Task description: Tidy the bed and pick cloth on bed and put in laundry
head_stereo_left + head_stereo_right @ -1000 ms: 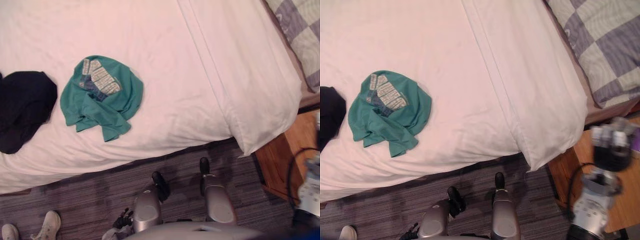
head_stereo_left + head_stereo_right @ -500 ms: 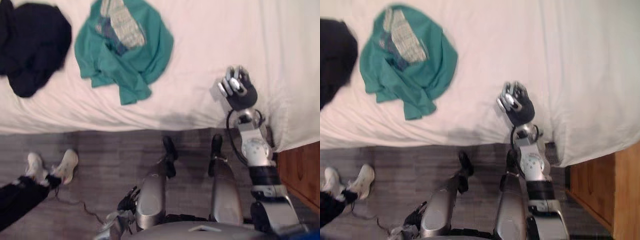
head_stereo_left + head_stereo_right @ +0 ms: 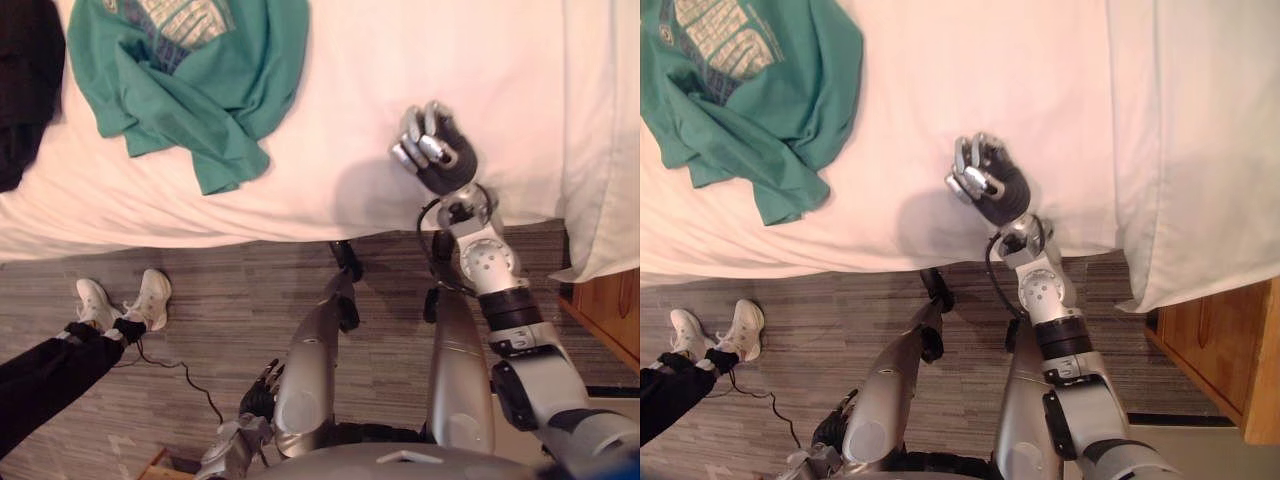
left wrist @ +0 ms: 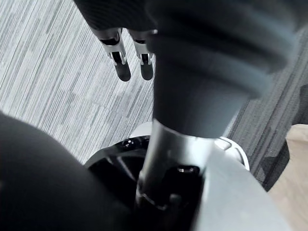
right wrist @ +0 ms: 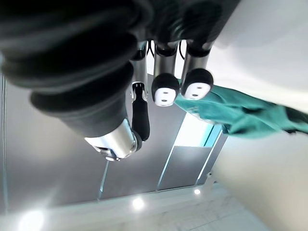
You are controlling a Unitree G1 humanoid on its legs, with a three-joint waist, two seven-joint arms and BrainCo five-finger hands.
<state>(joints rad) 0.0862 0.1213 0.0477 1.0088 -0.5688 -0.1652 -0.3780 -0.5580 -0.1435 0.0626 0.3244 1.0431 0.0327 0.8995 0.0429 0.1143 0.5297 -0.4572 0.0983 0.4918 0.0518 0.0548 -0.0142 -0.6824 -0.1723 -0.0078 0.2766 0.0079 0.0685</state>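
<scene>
A crumpled green T-shirt (image 3: 190, 80) with a pale print lies on the white bed (image 3: 400, 50), near its front edge. A black cloth (image 3: 25, 80) lies to the left of it. My right hand (image 3: 435, 150) is raised over the bed's front edge, well to the right of the green shirt, with relaxed fingers and nothing in it. In the right wrist view the green T-shirt (image 5: 240, 115) shows past the fingertips (image 5: 163, 89), apart from them. My left hand (image 3: 245, 440) hangs low by my side over the floor, fingers (image 4: 121, 67) straight and holding nothing.
A person's white shoes (image 3: 120, 305) and dark trouser leg (image 3: 50, 370) stand on the grey striped carpet at the left. A white folded duvet edge (image 3: 600, 130) hangs over the bed's right end. A wooden nightstand (image 3: 1220, 350) stands at the right.
The camera has tilted down toward the floor and the bed's edge. My right arm has come down from beside the nightstand to over the bed's edge. The person's leg has come into view.
</scene>
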